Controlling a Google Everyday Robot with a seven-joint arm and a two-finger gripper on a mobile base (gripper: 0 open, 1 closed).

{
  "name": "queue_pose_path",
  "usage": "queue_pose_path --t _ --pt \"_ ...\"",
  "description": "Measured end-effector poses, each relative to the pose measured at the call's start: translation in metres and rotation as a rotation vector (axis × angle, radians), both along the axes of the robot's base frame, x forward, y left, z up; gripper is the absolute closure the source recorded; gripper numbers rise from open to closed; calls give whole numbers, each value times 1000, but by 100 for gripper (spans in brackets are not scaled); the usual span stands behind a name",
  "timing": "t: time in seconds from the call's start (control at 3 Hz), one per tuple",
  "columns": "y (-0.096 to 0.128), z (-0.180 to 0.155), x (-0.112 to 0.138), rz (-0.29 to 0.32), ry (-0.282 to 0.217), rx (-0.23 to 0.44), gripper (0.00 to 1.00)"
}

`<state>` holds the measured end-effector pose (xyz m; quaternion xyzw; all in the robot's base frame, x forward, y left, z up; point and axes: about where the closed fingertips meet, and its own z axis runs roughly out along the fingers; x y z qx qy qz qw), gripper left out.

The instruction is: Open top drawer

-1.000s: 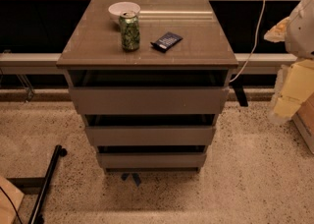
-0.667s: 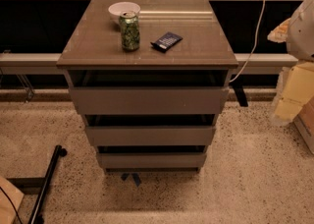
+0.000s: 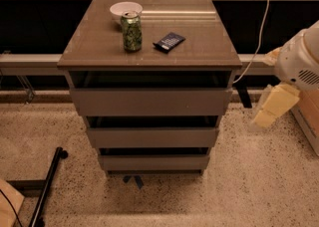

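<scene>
The top drawer [image 3: 149,102] is the widest grey-brown front, just under the cabinet's top [image 3: 199,47]. A dark gap shows above its flat, handle-less panel. Two narrower drawer fronts [image 3: 152,137] sit below it, stepped back. My gripper [image 3: 273,105], a cream-coloured piece below the white arm joint [image 3: 299,61], hangs to the right of the cabinet at about the top drawer's height. It is apart from the drawer and touches nothing.
On the cabinet top stand a green can [image 3: 132,32], a white bowl [image 3: 125,10] behind it and a dark flat packet [image 3: 169,41]. A white cable [image 3: 256,37] hangs at the right. A black bar [image 3: 47,186] lies on the speckled floor at the lower left.
My arm and gripper have moved down and a little left, closer to the cabinet's right side. The drawers and the things on top have not moved.
</scene>
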<state>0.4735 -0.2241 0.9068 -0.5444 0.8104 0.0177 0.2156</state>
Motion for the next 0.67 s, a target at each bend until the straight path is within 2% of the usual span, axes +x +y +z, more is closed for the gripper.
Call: queue_pose_path --t 0.33,0.67 --pt "2 -16 11 -15 12 26 0" --pt "12 -29 11 -31 16 60 0"
